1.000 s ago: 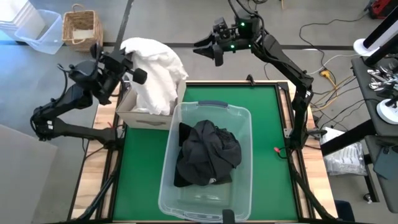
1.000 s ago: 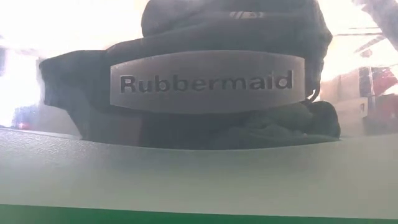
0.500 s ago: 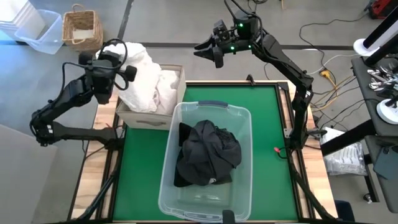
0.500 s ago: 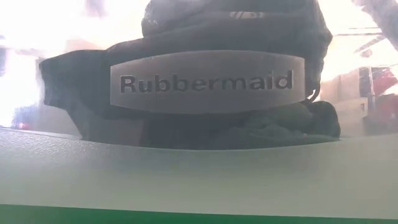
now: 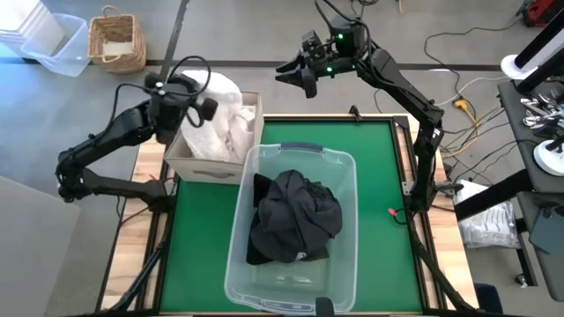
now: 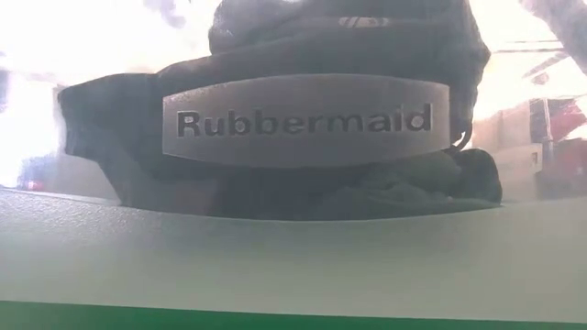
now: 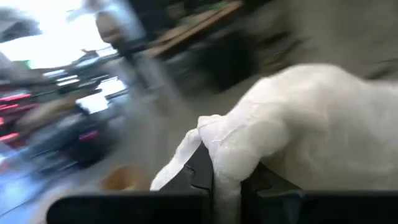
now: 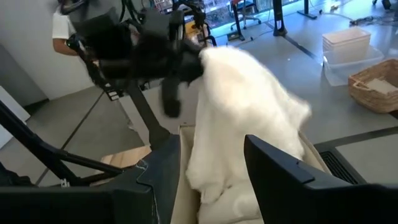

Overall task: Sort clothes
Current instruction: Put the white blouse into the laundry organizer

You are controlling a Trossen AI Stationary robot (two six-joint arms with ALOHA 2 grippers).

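A white garment [image 5: 225, 114] hangs from my left gripper [image 5: 190, 95], which is shut on it above the far left corner of the table. The garment's lower part lies bunched in the beige fabric box [image 5: 189, 158]. The right wrist view shows the garment [image 8: 242, 118] drooping into that box. Dark clothes [image 5: 295, 216] lie heaped in the clear plastic tub [image 5: 339, 167] at the table's middle, and show through its wall in the low view [image 6: 348, 37]. My right gripper [image 5: 298, 75] hangs open in the air beyond the table's far edge, holding nothing. My left gripper pinches a gathered fold of the white garment [image 7: 225, 180] between its two fingers, which point about level. From there the cloth spreads out ahead of the fingers and falls slack into the box. How many layers are caught I cannot tell.
The green mat [image 5: 379, 185] lies bare to the right of the tub. On the floor beyond the far left corner stand a wicker basket [image 5: 115, 37] and a clear bin [image 5: 53, 48]. Cables and equipment lie off the table's right side.
My left gripper has come down over the fabric box, still shut on the white garment. The garment, spread high and wide a second ago, has sunk and bunched into the box.
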